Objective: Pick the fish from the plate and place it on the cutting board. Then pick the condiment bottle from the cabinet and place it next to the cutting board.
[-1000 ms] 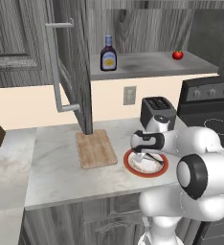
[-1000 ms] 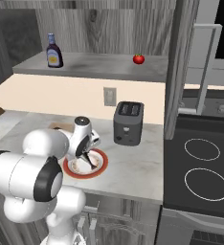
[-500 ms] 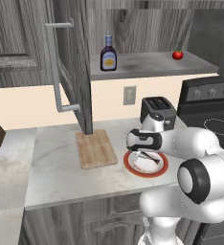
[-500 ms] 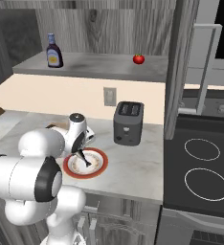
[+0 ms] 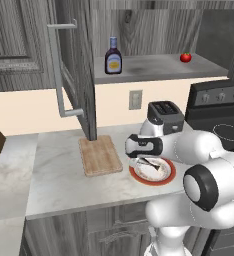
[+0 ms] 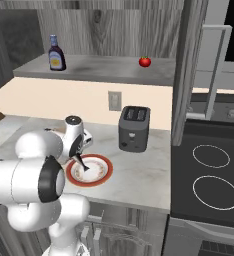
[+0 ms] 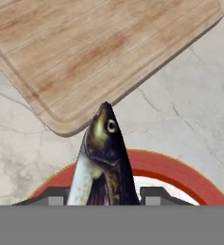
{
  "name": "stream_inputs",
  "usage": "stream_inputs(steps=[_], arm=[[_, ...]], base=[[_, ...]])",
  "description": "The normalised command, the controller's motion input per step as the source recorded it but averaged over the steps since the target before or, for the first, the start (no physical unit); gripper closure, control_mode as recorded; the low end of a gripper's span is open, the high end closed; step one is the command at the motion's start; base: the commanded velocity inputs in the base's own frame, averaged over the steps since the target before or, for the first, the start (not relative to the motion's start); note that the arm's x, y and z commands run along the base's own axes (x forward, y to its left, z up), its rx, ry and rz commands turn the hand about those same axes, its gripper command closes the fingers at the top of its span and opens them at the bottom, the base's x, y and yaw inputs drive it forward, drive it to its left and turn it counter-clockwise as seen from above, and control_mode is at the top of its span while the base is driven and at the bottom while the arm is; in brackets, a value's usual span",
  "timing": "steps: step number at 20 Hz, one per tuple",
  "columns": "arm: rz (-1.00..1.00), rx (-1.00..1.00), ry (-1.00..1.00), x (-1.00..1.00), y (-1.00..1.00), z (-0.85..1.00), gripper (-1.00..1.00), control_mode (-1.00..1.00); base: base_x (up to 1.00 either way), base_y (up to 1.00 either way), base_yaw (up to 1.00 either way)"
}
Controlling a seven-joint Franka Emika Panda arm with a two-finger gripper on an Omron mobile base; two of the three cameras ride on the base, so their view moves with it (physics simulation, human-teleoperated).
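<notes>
Wooden cutting board (image 7: 99,52), one; one plate (image 7: 181,174); hand (image 7: 104,195) pinching one fish (image 7: 103,162).

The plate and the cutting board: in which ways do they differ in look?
The plate is round, with an orange-red rim and white centre; the cutting board is rectangular, light-brown wood with grain. The plate lies under the gripper, which holds the fish; nothing lies on the cutting board. Both lie flat on the counter.

Arm bent low and forward, wrist level, gripper (image 7: 104,194) angled downward, jaws clamped on the fish (image 7: 103,160).
</notes>
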Motion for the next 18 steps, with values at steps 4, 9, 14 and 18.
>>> stream_inputs(steps=[4,9,14,18], arm=[[0.03,0.0,0.0,0.15,0.3,0.05,1.0,-1.0],[0.02,0.0,0.0,0.13,0.29,0.02,1.0,-1.0],[0.01,0.0,0.0,0.11,0.29,0.0,1.0,-1.0],[0.0,0.0,0.0,0.09,0.31,0.0,1.0,-1.0]], base=[[0.0,0.0,0.0],[0.0,0.0,0.0],[0.0,0.0,0.0],[0.0,0.0,0.0]])
